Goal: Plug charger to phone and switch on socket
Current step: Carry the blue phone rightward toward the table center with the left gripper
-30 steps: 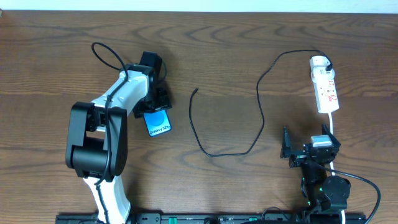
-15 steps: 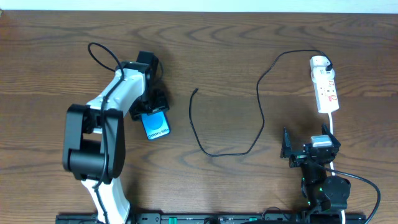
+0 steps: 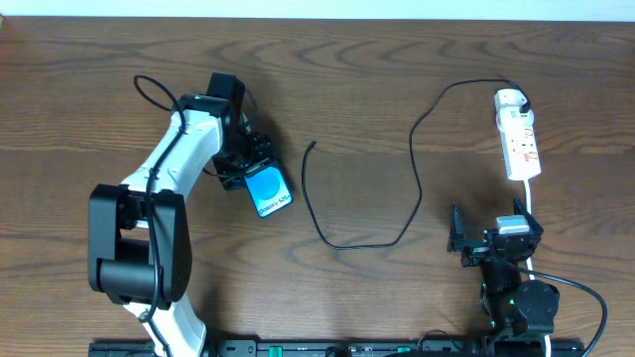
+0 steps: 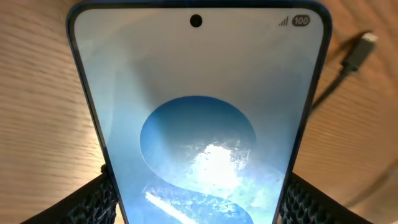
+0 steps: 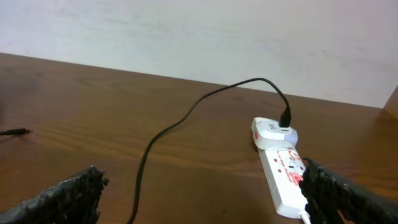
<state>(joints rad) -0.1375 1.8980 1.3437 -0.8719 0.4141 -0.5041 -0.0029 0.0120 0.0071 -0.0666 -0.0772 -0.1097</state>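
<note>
Left gripper [image 3: 253,171] is clamping the phone [image 3: 269,189] and has been swinging it rightward, closer to the charger [image 3: 313,147] tip at mid-frame, probably lining up the port. Right gripper [image 3: 494,239] is idling wide open at lower right, below the socket [image 3: 520,144].

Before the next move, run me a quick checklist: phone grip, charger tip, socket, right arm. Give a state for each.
1. The phone is gripped between the fingers of the left gripper: ok.
2. The plug tip of the charger is lying free, apart from the phone: ok.
3. The charger's other end is seated in the adapter on the socket: ok.
4. Socket switched on: cannot tell, too small to read.
5. The right gripper is open and holding nothing: ok.
6. Phone's charge port exposed: ok, as its lower end sticks out clear of the fingers, in view.
</note>
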